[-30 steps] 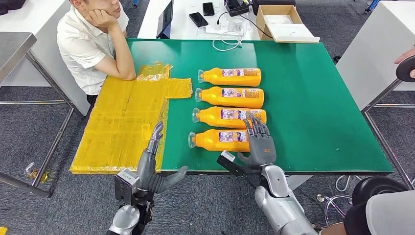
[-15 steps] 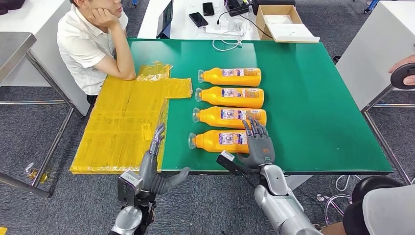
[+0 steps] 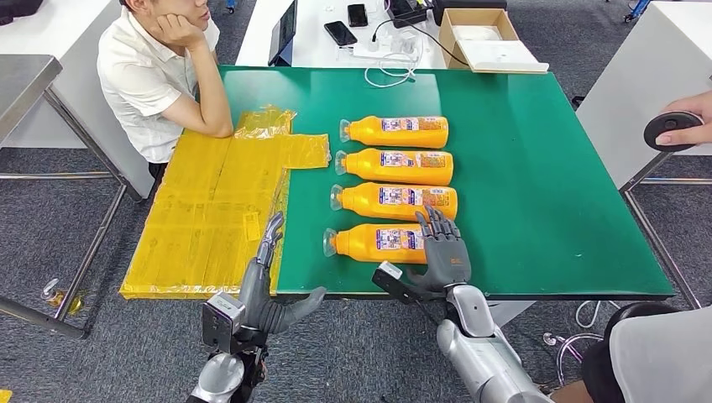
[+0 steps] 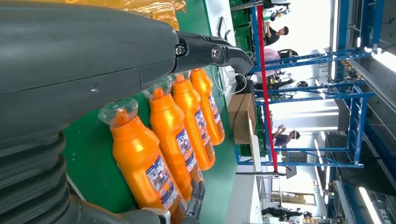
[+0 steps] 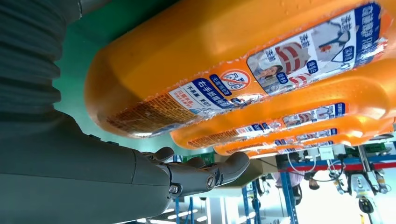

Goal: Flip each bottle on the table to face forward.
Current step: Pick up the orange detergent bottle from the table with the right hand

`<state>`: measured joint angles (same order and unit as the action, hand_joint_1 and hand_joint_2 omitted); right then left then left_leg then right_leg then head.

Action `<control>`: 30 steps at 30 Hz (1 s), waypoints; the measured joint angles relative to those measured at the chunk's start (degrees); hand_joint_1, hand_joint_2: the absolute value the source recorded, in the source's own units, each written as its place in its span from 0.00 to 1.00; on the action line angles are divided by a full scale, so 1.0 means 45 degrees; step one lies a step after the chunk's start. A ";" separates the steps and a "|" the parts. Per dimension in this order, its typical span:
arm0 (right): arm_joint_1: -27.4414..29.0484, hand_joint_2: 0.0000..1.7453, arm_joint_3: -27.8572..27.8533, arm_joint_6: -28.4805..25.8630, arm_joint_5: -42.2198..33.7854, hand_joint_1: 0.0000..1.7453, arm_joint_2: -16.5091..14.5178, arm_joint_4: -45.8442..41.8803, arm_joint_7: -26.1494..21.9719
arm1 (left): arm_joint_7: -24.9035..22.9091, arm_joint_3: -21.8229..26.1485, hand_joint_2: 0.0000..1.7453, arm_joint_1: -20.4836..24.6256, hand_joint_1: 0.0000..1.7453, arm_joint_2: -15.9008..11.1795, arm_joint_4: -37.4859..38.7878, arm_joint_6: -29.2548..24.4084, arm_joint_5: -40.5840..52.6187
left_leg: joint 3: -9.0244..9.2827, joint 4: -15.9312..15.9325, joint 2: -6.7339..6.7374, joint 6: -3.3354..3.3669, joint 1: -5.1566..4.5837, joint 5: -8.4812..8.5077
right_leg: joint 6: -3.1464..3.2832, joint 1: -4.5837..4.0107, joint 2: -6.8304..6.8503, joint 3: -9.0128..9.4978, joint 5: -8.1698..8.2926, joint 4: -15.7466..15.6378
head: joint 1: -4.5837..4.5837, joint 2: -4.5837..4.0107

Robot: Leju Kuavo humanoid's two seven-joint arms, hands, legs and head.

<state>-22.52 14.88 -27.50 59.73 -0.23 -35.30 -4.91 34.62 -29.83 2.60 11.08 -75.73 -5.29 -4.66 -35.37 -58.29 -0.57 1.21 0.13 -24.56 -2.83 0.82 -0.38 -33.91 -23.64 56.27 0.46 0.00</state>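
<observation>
While four orange bottles [image 3: 395,185] lie on the green table [image 3: 537,185], right hand [image 3: 443,252] at 6 o'clock, fingers spread over the nearest bottle [image 3: 378,241], left hand [image 3: 264,277] at 7 o'clock, fingers apart, holding nothing

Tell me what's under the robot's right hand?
The right hand covers the base end of the nearest orange bottle, which lies on the green table. The bottle's cap, neck and label show; its base end is hidden, so a grip can't be confirmed.

Four orange bottles [image 3: 395,186] with blue-and-white labels, green table [image 3: 537,185], crinkled yellow sheet [image 3: 214,210], dark grey fingers [image 3: 442,228].
</observation>
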 joint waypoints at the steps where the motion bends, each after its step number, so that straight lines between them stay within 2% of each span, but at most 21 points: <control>1: -0.0001 1.00 0.0000 0.0027 -0.0048 0.00 -0.0001 0.0031 -0.0018 | 0.0000 0.0000 1.00 0.0001 0.00 0.0000 0.0000 0.0000 0.0000 | 0.0000 0.0000 0.0000 0.0000 0.0000 0.0000 | 0.0000 0.0000 0.0000 0.0000 0.0000 0.0000 | 0.0000 0.0000; 23: -0.0145 1.00 -0.0010 0.0115 -0.0210 0.00 0.0012 0.0642 0.0192 | 0.0000 0.0000 1.00 0.0008 0.00 0.0000 0.0000 -0.0019 0.0002 | 0.0011 0.0000 0.0004 0.0000 0.0000 0.0000 | 0.0000 -0.0001 -0.0001 0.0005 0.0001 0.0000 | 0.0000 0.0000; 24: -0.0172 1.00 -0.0011 0.0167 -0.0179 0.05 0.0016 0.0674 0.0346 | 0.0000 0.0000 1.00 0.0014 0.00 0.0000 0.0000 -0.0034 0.0013 | 0.0012 0.0000 0.0004 0.0000 0.0000 0.0000 | 0.0000 -0.0001 -0.0001 0.0005 0.0001 0.0000 | 0.0001 0.0000; 25: -0.0215 1.00 -0.0013 0.0254 -0.0138 0.23 0.0026 0.0727 0.0554 | 0.0001 0.0000 1.00 0.0024 0.00 0.0000 0.0000 -0.0051 0.0033 | 0.0014 0.0000 0.0005 0.0000 0.0000 0.0000 | 0.0000 -0.0001 -0.0002 0.0006 0.0001 -0.0001 | 0.0002 0.0000; 27: -0.0358 1.00 -0.0025 0.0517 -0.0037 0.67 0.0062 0.0916 0.1005 | -0.0002 0.0000 1.00 0.0064 0.00 0.0000 0.0000 -0.0075 0.0063 | 0.0018 0.0000 0.0004 0.0001 0.0000 0.0001 | 0.0000 -0.0001 -0.0001 0.0008 0.0001 -0.0001 | 0.0005 0.0000; 28: -0.0452 1.00 -0.0033 0.0667 0.0009 0.84 0.0091 0.1047 0.1197 | -0.0020 0.0000 1.00 0.0092 0.00 0.0000 0.0001 -0.0050 0.0046 | 0.0020 -0.0001 0.0002 0.0002 0.0000 0.0002 | 0.0000 0.0000 -0.0001 0.0010 0.0001 -0.0002 | 0.0004 0.0000; 30: -0.0684 1.00 -0.0058 0.0990 0.0095 0.87 0.0177 0.1357 0.1493 | -0.0086 0.0001 1.00 0.0145 0.00 0.0013 0.0008 0.0061 -0.0043 | 0.0025 -0.0001 0.0000 0.0006 0.0000 0.0005 | -0.0001 0.0000 0.0000 0.0016 0.0002 -0.0002 | 0.0003 0.0000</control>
<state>-25.59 14.62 -23.05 60.16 0.57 -29.19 1.81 34.23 -29.83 3.25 11.14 -75.70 -5.01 -4.85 -35.26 -58.29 -0.57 1.24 0.13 -24.54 -2.84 0.82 -0.38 -33.83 -23.64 56.26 0.47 0.00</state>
